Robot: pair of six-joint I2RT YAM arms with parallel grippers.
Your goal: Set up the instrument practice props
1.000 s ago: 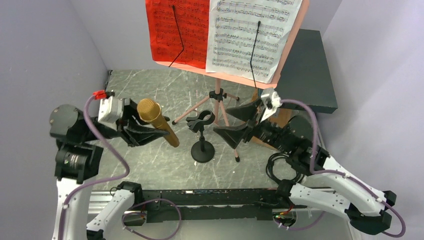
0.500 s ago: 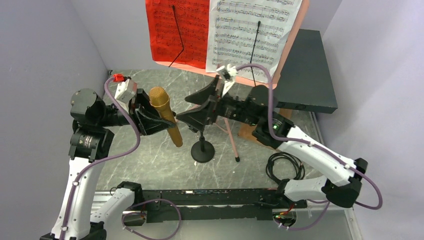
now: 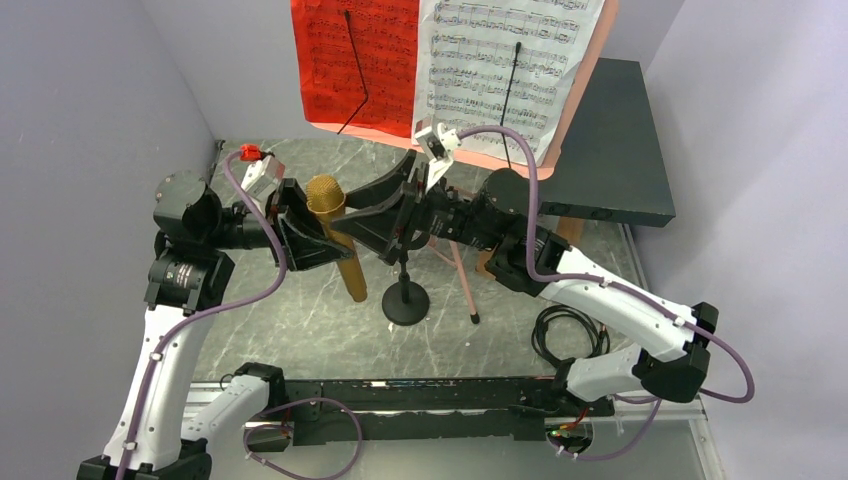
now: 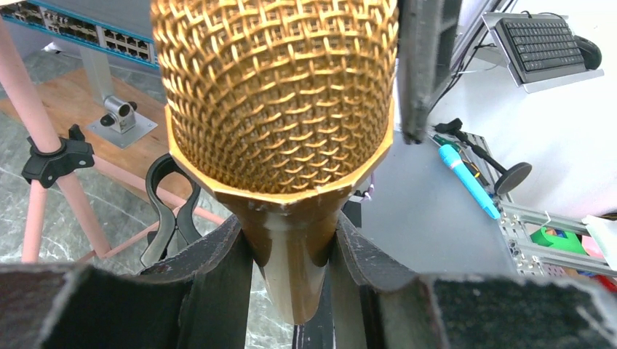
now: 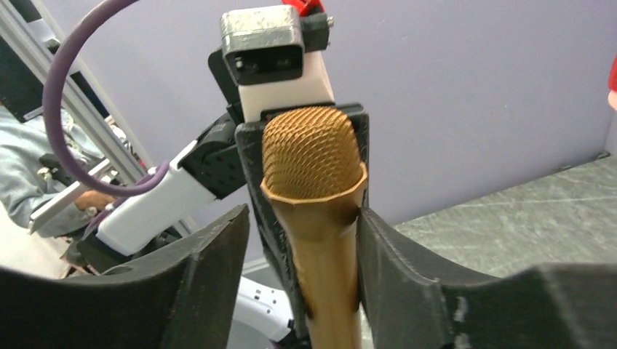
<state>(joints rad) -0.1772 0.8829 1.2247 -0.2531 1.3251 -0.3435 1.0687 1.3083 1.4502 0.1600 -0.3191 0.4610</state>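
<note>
My left gripper (image 3: 318,243) is shut on the gold microphone (image 3: 336,240) and holds it head-up, tilted, above the table. The left wrist view shows its handle (image 4: 292,262) pinched between my left gripper's (image 4: 291,280) fingers. My right gripper (image 3: 372,213) is open and straddles the microphone; in the right wrist view the microphone (image 5: 314,174) stands between the fingers of that gripper (image 5: 303,265), against the right one and apart from the left. The black round-base mic stand (image 3: 405,302) stands just right of the microphone, its clip (image 4: 172,211) empty. The pink music stand (image 3: 455,255) holds the red sheet (image 3: 355,60) and the white sheet (image 3: 500,70).
A large dark teal box (image 3: 612,140) sits on a wooden board (image 3: 490,262) at the back right. A black cable coil (image 3: 570,335) lies at the front right. Purple walls close in left and right. The pink tripod legs (image 3: 380,228) spread behind the mic stand.
My right arm has swung up and left, bringing its open jaws around the microphone. My left arm has carried the microphone a little right, toward the mic stand.
</note>
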